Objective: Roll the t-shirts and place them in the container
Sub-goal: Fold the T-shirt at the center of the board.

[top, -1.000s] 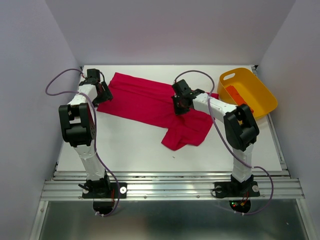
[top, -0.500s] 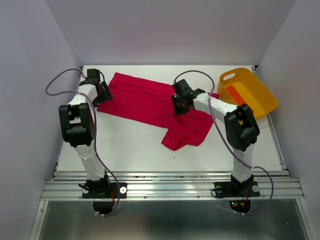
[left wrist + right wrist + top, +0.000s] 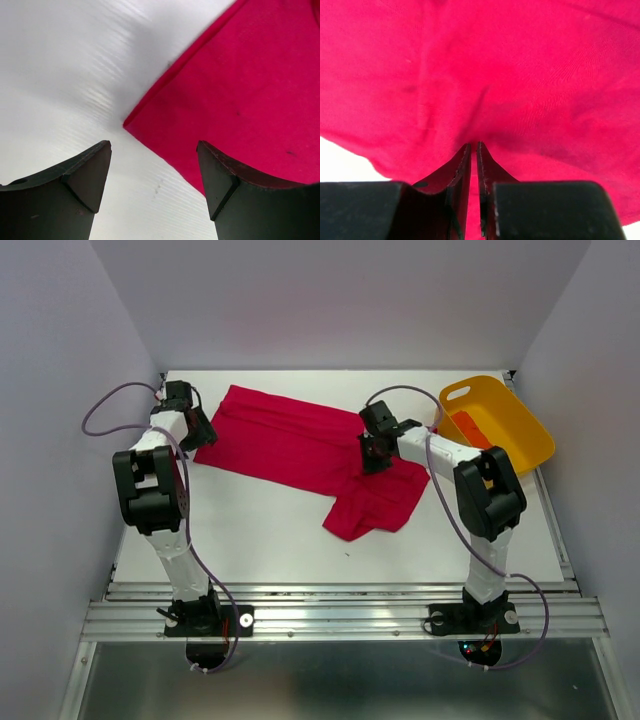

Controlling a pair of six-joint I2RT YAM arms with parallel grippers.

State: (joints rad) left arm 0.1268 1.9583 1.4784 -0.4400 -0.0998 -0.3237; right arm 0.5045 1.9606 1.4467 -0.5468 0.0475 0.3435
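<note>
Cloth of the crimson t-shirt [image 3: 285, 440] is spread flat on the white table [image 3: 250, 535]. At its left corner the left hand [image 3: 200, 430] is held released, fingers wide apart, with the corner seen between them, ungrasped. Towards the shirt's right side the right hand [image 3: 372, 455] is lowered onto it, fingers almost together, no cloth pinched at their tips. Further right, an orange-red rolled t-shirt [image 3: 476, 433] is lodged inside the yellow tub [image 3: 535, 445].
</note>
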